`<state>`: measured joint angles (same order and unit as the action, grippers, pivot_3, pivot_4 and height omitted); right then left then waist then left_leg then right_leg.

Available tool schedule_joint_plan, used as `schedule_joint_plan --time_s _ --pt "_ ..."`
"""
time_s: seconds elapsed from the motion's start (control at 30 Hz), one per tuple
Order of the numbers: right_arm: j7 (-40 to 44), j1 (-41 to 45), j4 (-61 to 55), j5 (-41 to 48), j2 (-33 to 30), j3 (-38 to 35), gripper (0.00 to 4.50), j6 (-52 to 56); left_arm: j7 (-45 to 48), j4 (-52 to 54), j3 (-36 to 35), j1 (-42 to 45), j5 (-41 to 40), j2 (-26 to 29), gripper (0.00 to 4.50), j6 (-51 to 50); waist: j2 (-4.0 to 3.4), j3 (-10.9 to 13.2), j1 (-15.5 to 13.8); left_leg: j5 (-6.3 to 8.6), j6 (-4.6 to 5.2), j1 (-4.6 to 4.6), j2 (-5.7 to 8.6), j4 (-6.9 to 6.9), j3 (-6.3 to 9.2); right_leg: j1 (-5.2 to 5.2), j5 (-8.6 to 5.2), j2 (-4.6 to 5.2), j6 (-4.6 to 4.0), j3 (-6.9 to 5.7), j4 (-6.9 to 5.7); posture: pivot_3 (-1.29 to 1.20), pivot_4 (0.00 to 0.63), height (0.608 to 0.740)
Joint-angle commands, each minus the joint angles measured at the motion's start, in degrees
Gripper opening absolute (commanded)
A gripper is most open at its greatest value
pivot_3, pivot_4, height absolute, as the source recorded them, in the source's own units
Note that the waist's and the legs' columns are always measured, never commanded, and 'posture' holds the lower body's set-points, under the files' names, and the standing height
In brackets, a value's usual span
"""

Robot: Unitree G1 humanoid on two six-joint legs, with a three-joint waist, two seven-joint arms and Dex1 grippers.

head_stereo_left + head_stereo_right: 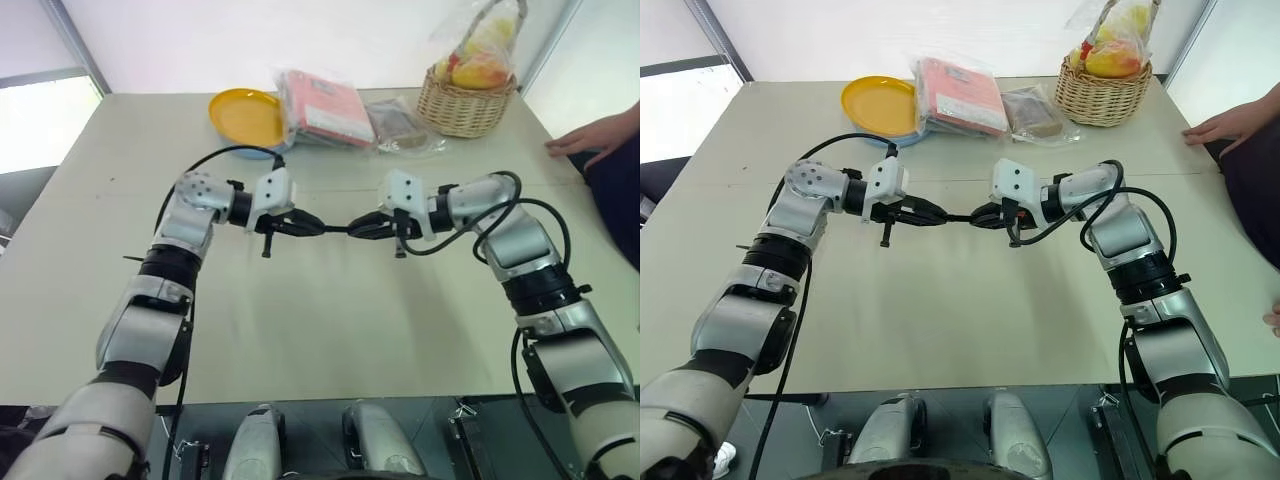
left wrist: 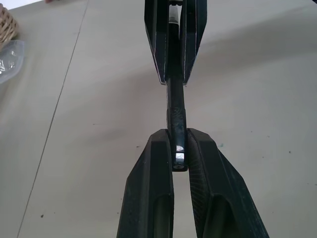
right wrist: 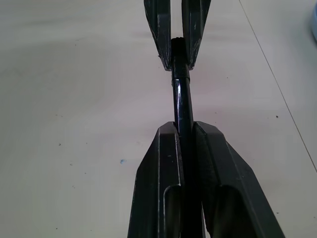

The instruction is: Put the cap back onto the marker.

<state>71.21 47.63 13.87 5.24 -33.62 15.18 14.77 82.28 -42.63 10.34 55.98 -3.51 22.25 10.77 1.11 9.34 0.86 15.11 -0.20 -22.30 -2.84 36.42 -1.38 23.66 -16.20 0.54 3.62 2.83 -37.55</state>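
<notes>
While the marker (image 3: 183,109) spans level between the two arms above the counter (image 1: 330,320), its far end meets the cap (image 2: 177,148), which sits pinched in the left claw (image 1: 318,227). That claw's fingers (image 2: 153,198) are clamped tight on the cap, and the right claw (image 1: 360,229) is closed just as tightly around the marker's barrel. Both claws point at each other, tips nearly meeting, raised clear of the counter. Farther back on the counter lie a yellow plate (image 1: 245,115), a red packet (image 1: 322,108) and a wicker basket (image 1: 465,105) of fruit. A person's hand (image 1: 590,135) rests at the right edge.
</notes>
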Motion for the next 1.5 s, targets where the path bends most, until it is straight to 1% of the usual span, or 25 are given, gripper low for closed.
schedule_joint_plan --time_s 0.03,0.07,0.2,0.27,0.33,0.37,0.4,0.6,0.77,0.83,0.9,1.0,1.1,1.2,1.27,1.37,1.5 --pt "-1.93 0.82 -2.52 1.12 1.15 -1.94 0.0 -0.31 -0.12 0.64 0.91 1.31 -0.26 -2.04 0.03 2.49 0.0 0.0 0.01 0.0 0.0 0.0 0.0 0.01 0.0 0.0 0.0 0.0 0.0 0.0 0.0 0.0 0.15 0.74" --pt "-1.88 0.68 -2.48 1.12 0.97 -1.99 0.0 -0.24 -0.36 0.27 0.8 1.36 -0.02 -1.79 0.03 2.96 0.0 0.0 0.0 0.0 0.0 0.0 0.0 0.02 0.0 0.0 0.0 0.0 0.0 0.0 0.0 0.0 0.15 0.74" --pt "-1.3 -0.19 -2.46 1.14 -0.25 -2.06 0.0 0.04 -1.1 -1.27 0.14 1.62 0.34 -0.94 1.83 4.54 -0.01 -0.01 -0.08 0.0 0.0 0.0 0.01 0.04 -0.01 -0.01 0.0 0.01 0.0 0.0 -0.03 0.0 0.15 0.74" --pt "-1.01 -0.62 -2.35 0.97 -0.94 -1.93 0.0 0.18 -1.48 -1.97 -0.12 1.87 0.41 -0.63 2.92 5.0 -0.02 -0.01 -0.06 0.0 0.0 -0.02 0.0 0.1 0.0 -0.01 0.0 0.01 0.0 0.0 -0.03 0.0 0.15 0.74" --pt "-0.61 -0.98 -2.34 0.82 -1.51 -1.7 0.0 0.35 -2.07 -2.53 -0.34 2.14 0.32 -0.46 3.85 5.46 -0.02 -0.01 -0.03 0.0 0.0 -0.02 0.0 0.11 0.01 -0.02 0.0 0.01 0.0 0.0 -0.05 0.0 0.15 0.74" --pt "-0.42 -1.16 -2.39 0.81 -1.76 -1.55 0.0 0.38 -2.53 -2.78 -0.38 2.27 0.36 -0.45 4.4 5.72 -0.02 -0.01 -0.04 0.0 0.01 -0.02 0.0 0.12 0.0 -0.02 0.0 0.0 0.0 0.0 -0.06 0.0 0.15 0.74" --pt "-0.34 -1.38 -2.49 0.82 -1.96 -1.43 0.0 0.44 -3.47 -3.16 -0.47 2.45 0.57 -0.48 4.46 6.19 -0.02 -0.01 -0.03 0.0 0.0 -0.02 0.0 0.12 0.01 -0.02 0.0 0.0 0.0 0.0 -0.06 0.0 0.15 0.74" --pt "-1.66 -2.47 -2.8 0.81 -2.29 -2.32 0.0 1.62 -6.17 -4.17 -1.66 2.84 -0.69 -1.04 4.46 6.19 -0.02 -0.01 -0.02 0.0 0.01 -0.01 0.0 0.19 0.01 -0.01 0.0 0.0 0.0 0.0 -0.16 0.0 0.15 0.74" --pt "-10.25 -5.49 -4.99 2.99 -2.85 -9.74 0.0 9.65 -3.51 2.21 -3.9 0.24 -5.54 0.54 4.46 -1.12 -0.02 -0.01 -0.1 0.0 0.0 -0.05 0.0 0.33 0.03 -0.01 0.0 0.0 0.01 0.0 -0.26 0.0 0.15 0.74" --pt "-15.22 -9.17 -8.7 4.6 -2.55 -14.11 0.0 15.82 -3.27 7.55 -4.81 -2.75 -7.61 1.72 4.46 -5.54 -0.02 -0.02 -0.09 0.01 0.01 -0.05 0.0 0.39 0.04 -0.02 0.0 0.0 0.01 0.0 -0.31 0.0 0.15 0.74" --pt "-22.93 -12.58 -13.05 6.12 -0.3 -19.31 0.0 24.85 -3.93 12.89 -5.5 -6.28 -9.35 2.93 4.46 -9.66 -0.04 -0.04 -0.08 0.01 0.02 0.0 -0.01 0.39 0.08 -0.08 -0.01 0.01 0.01 0.0 -0.36 0.0 0.15 0.74" --pt "-34.01 -16.05 -18.96 6.59 4.5 -24.77 0.0 34.87 -5.73 18.28 -5.73 -10.59 -10.2 3.91 4.46 -12.82 -0.05 -0.04 0.08 0.01 0.02 0.05 -0.04 0.41 0.1 -0.09 -0.01 0.0 0.0 0.01 -0.45 0.0 0.15 0.74" --pt "-41.42 -18.57 -24.41 8.02 10.28 -28.62 0.0 41.6 -7.21 21.29 -5.66 -13.39 -10.5 3.94 4.46 -14.12 -0.05 -0.04 0.13 0.01 0.01 0.11 -0.04 0.46 0.14 -0.11 -0.01 -0.03 -0.01 0.04 -0.56 0.0 0.15 0.74" --pt "-49.77 -20.11 -27.85 7.81 18.16 -30.27 0.0 43.48 -9.17 21.62 -5.0 -15.1 -10.02 2.88 4.46 -13.65 -0.12 -0.09 0.16 0.01 0.01 0.21 -0.02 0.47 0.15 -0.22 -0.01 -0.06 -0.01 0.03 -0.57 0.0 0.15 0.74" --pt "-54.35 -20.63 -28.11 6.98 22.15 -30.55 0.0 43.17 -10.3 21.79 -4.35 -15.73 -9.54 2.05 4.46 -12.93 -0.13 -0.09 0.14 0.01 0.01 0.25 0.0 0.48 0.15 -0.27 -0.01 -0.05 -0.01 0.04 -0.56 0.0 0.15 0.74" --pt "-58.48 -21.21 -27.7 6.64 25.43 -30.23 0.0 42.72 -11.59 21.26 -3.73 -15.88 -8.82 1.08 4.46 -11.97 -0.13 -0.09 -0.01 0.01 0.01 0.2 0.02 0.49 0.14 -0.25 -0.01 -0.04 -0.01 0.04 -0.54 0.0 0.15 0.74" --pt "-61.27 -22.55 -28.26 6.58 26.91 -28.1 0.0 42.51 -13.0 20.16 -3.16 -15.77 -7.96 0.57 4.46 -10.41 -0.13 -0.1 0.05 0.01 0.01 0.13 0.05 0.49 0.14 -0.24 -0.01 -0.01 0.0 0.04 -0.47 0.0 0.15 0.74"
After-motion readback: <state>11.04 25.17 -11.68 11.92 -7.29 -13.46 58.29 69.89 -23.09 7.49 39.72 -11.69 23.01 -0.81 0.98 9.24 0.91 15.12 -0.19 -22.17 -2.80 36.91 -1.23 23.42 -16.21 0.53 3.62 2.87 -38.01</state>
